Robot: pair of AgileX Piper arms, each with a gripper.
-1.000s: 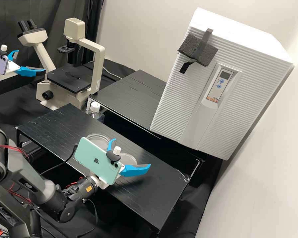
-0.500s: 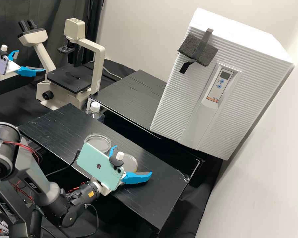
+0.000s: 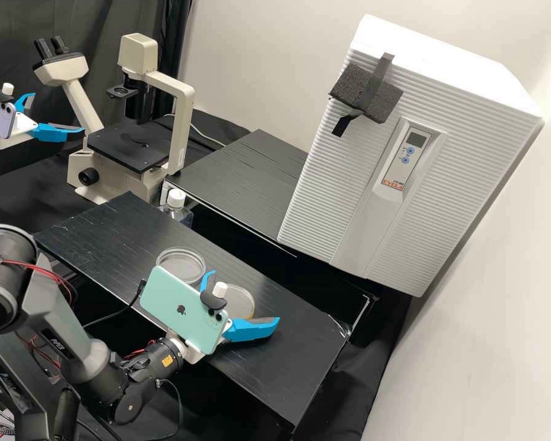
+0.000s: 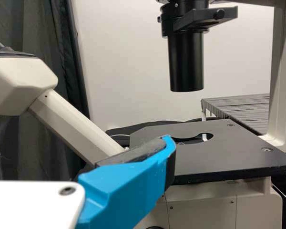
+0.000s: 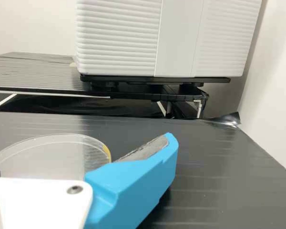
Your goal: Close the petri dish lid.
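Since two clear round parts lie just beside each other on the long black bench shelf (image 3: 300,367), I judge that the dish is open and I am lining up a grasp. The right gripper (image 3: 245,296) has its jaws spread wide, pinching nothing that I can see, at the clear plastic round with a yellowish edge (image 3: 241,300). The clear plastic round with a raised rim (image 3: 180,265) lies farther left; I can't tell for sure which one is the lid. Next I need to confirm that, close gently on the lid's rim, lift it level and centre it over the dish. The left gripper (image 3: 56,113), jaws also apart, hangs far left by the beige microscope (image 3: 187,116).
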